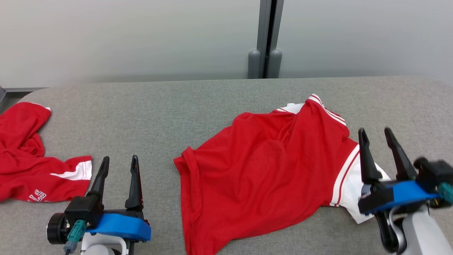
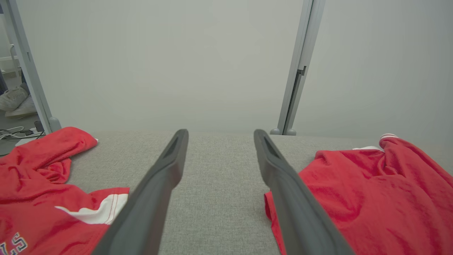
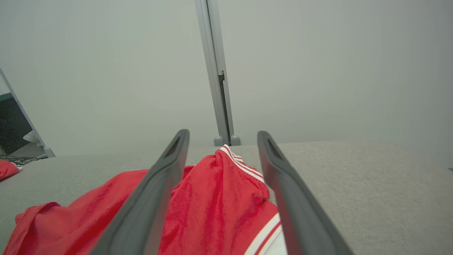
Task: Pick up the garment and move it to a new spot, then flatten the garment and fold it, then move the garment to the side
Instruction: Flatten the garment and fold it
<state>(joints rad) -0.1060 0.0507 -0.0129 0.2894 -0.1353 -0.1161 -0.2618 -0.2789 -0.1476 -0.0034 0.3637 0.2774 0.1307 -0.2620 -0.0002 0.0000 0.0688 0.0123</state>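
Both jaws spread, empty. Garment (image 1: 262, 166) lies diagonally, near-left to far-right; my right gripper (image 1: 375, 132) sits at its striped edge, left gripper (image 1: 120, 158) farther off.

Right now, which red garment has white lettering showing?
The red garment on the left: white letters show near its lower edge. The central red jersey shows only white stripes and panels, no letters.

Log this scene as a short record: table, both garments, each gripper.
table: grey fabric top
centre garment: red, white striped trim, crumpled, unfolded
left garment: red, white panel, lettering, crumpled
left gripper: open, empty, over bare table between garments
right gripper: open, empty, at centre garment's right edge
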